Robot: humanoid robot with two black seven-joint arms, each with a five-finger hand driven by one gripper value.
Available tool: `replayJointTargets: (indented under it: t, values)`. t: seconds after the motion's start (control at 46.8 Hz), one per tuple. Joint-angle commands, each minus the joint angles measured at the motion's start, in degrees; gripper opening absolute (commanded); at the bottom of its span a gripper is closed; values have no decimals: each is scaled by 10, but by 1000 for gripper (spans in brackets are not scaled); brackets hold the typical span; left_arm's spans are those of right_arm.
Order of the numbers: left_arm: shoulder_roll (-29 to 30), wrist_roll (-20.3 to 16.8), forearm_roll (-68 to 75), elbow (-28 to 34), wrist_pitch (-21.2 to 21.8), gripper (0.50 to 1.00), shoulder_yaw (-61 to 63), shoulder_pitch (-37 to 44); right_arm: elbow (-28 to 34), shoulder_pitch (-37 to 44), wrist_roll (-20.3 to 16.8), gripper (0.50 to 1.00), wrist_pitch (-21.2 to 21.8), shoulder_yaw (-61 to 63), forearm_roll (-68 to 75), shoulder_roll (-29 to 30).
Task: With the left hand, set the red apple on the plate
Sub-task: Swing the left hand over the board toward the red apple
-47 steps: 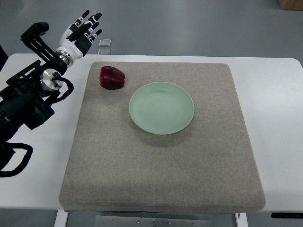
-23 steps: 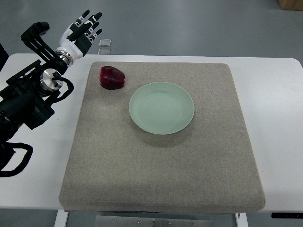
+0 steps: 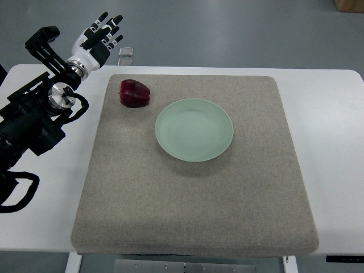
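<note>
A dark red apple (image 3: 135, 93) lies on the grey mat (image 3: 193, 199) near its far left corner. A pale green plate (image 3: 194, 129) sits on the mat to the right of the apple, empty and apart from it. My left hand (image 3: 101, 36) is raised beyond the table's far left edge, up and to the left of the apple, with its fingers spread and holding nothing. The left arm (image 3: 34, 119) comes in along the left side.
The mat lies on a white table (image 3: 335, 142). A small clear object (image 3: 125, 52) lies on the floor just beyond the table's far edge, near the hand. A brown box corner (image 3: 350, 4) shows at the top right.
</note>
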Motion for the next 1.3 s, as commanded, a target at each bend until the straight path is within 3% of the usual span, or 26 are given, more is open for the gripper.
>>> replayJointTargets:
  t: [0.0, 0.598, 0.79, 1.281]
  values:
    - [0, 0, 1, 0, 0, 992, 0, 0, 0, 0, 0, 964, 0, 0, 0, 0]
    - [2, 0, 36, -7, 2, 992, 11, 0, 0, 0, 0, 964, 0, 0, 0, 0]
    - [4, 0, 124, -16, 0, 992, 11, -4, 0, 0, 0, 964, 0, 0, 0, 0]
    - [47, 8, 499, -136, -3, 990, 11, -40, 0, 0, 0, 964, 0, 0, 0, 0]
